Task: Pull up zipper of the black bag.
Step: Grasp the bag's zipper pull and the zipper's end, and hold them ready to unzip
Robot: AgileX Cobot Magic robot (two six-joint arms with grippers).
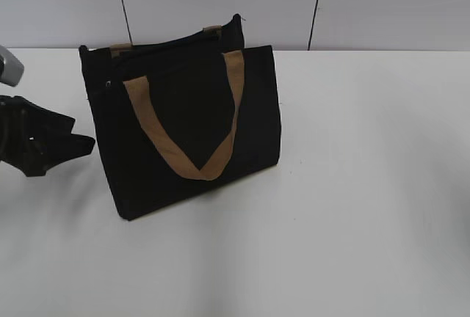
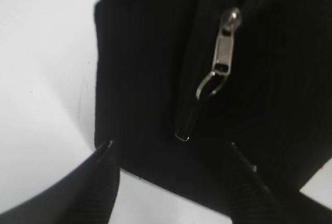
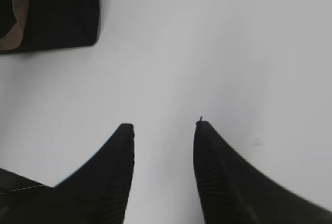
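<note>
Zipper (image 2: pixel 224 53): silvery pull hanging on the end panel of the black bag (image 1: pixel 187 122), upright on the white desk (image 1: pixel 352 185). Left gripper (image 2: pixel 171 149): jaws wide, just short of the pull; centre on the tab before closing. Right gripper (image 3: pixel 163 128): jaws about half open, holding nothing.

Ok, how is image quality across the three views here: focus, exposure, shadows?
Exterior view: even, bright light, soft shadow under the black bag, its fabric detail lost in the dark. Left wrist view: the zipper pull is slightly soft but readable, with glare on the metal; the left tool fingers are blurred at the bottom edge. Right wrist view: the table is nearly washed out, and the right tool shows open.
</note>
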